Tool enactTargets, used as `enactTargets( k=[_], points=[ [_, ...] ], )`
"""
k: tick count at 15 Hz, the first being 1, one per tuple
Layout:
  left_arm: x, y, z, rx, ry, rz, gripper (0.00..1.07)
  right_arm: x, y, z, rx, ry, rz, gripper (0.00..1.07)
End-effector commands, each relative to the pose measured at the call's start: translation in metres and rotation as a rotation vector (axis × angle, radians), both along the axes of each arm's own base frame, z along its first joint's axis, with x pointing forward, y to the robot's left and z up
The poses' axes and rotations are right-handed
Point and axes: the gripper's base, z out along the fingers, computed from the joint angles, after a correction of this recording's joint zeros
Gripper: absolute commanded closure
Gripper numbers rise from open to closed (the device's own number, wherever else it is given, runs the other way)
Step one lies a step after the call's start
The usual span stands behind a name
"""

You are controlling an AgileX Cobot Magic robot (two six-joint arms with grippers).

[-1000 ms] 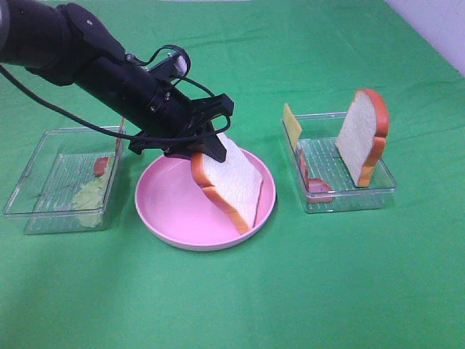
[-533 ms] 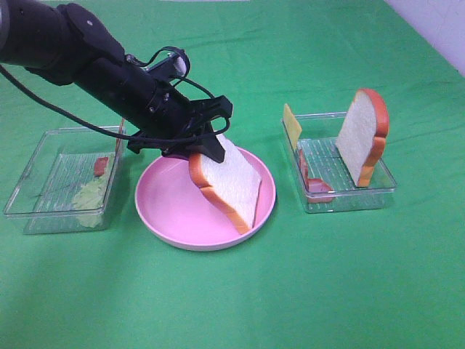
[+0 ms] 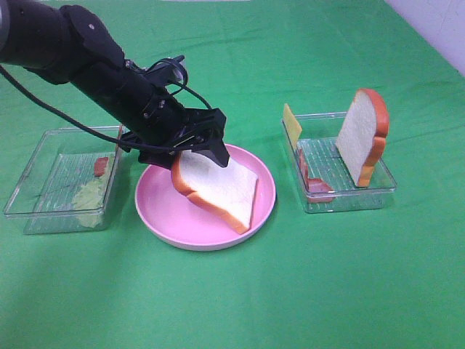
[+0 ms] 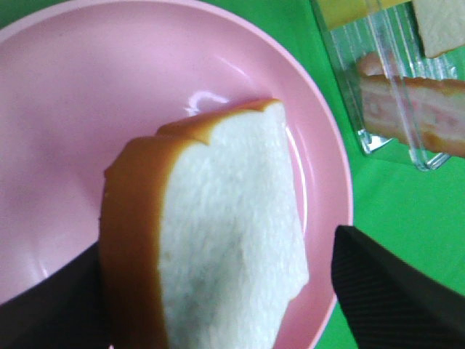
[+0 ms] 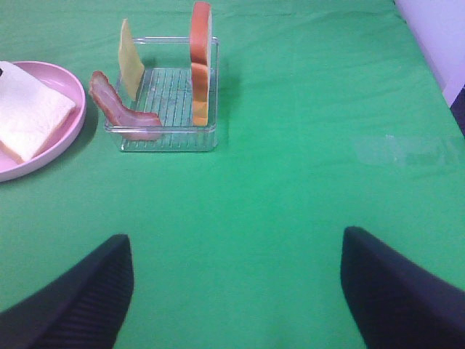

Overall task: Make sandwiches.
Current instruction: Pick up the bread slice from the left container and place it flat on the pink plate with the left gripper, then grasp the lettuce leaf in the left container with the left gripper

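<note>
Item 1, slice (image 3: 218,190) (image 4: 225,240) (image 5: 29,116): white crumb, orange-brown crust. Lies steeply tilted over the plate (image 3: 156,211) (image 4: 73,109) (image 5: 76,120), its low corner down near the plate's right rim, its high end up between the left fingers (image 3: 214,145) (image 4: 385,291). Whether the low corner touches the plate floor cannot be told for certain.

Left fingers: spread wide, one on each side of the slice's high end. In the wrist view one finger meets the crust, while the other stands clear of the white edge, with a strip of pink plate showing between. No firm hold shows.

Plate: round, pink, at the middle of the worktop (image 3: 327,291) (image 5: 290,182), carrying only the slice.

Right tray (image 3: 385,185) (image 5: 167,142): clear plastic, to the plate's right and apart from it. It holds:
- second slice (image 3: 362,138) (image 4: 439,22) (image 5: 200,62), upright on its edge, at the side far from the plate;
- cheese (image 3: 291,125) (image 4: 349,11) (image 5: 131,58), a yellow slice leaning at the far corner on the plate side;
- bacon (image 3: 316,185) (image 4: 414,116) (image 5: 120,113), a reddish-pink strip draped at the near corner on the plate side.

Left tray (image 3: 43,167): clear plastic, to the plate's left. It holds:
- lettuce (image 3: 91,196), pale green, flat on the floor at the plate side;
- red piece (image 3: 101,166), small, just beyond the lettuce.

Right fingers (image 5: 73,305): spread wide over bare green worktop, nothing between them, well apart from the right tray. Outside the high view.
</note>
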Motion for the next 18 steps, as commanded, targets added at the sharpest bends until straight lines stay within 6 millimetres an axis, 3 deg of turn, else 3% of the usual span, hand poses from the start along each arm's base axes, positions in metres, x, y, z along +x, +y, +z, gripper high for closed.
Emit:
enactTargets(
  k=[1, 10, 14, 18],
  points=[
    [-0.001, 0.002, -0.003, 0.054, 0.0, -0.001, 0.24, -0.002, 0.0, 0.001, -0.008, -0.026, 0.005, 0.32],
    [0.003, 0.006, 0.03, 0.18, 0.069, -0.047, 0.23, -0.002, 0.0, 0.001, -0.008, -0.026, 0.005, 0.32],
    [0.004, 0.022, 0.052, 0.405, 0.161, -0.028, 0.23, -0.002, 0.0, 0.001, -0.008, -0.026, 0.005, 0.32],
    [0.001, 0.033, 0.061, 0.533, 0.216, -0.028, 0.23, -0.002, 0.0, 0.001, -0.008, -0.026, 0.005, 0.32]
  ],
)
